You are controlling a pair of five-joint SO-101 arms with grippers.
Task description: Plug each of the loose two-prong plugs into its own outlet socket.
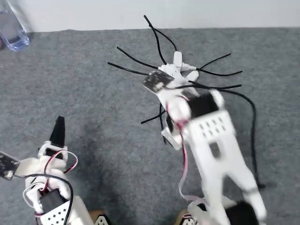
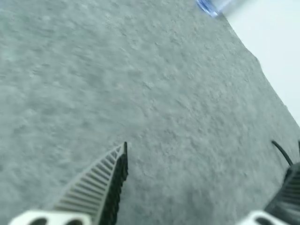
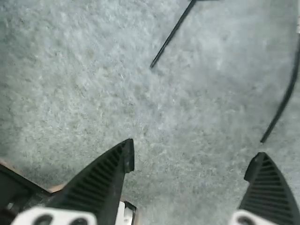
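L gripper (image 2: 208, 159) sits near-left over bare grey felt (image 1: 93, 103), fingers spread wide w/ nothing btwn them. It is well apart from the white socket block (image 1: 177, 63) at far centre, where black cords (image 1: 136, 60) fan out in all directions. R arm (image 1: 215, 140) is stretched out to that bundle, and R gripper (image 3: 193, 150) hangs over the felt, jaws spread & empty, w/ two loose cord ends lying just past its tips; plugs too small to make out. Clear bottle (image 1: 11, 28) stands in far-left corner.
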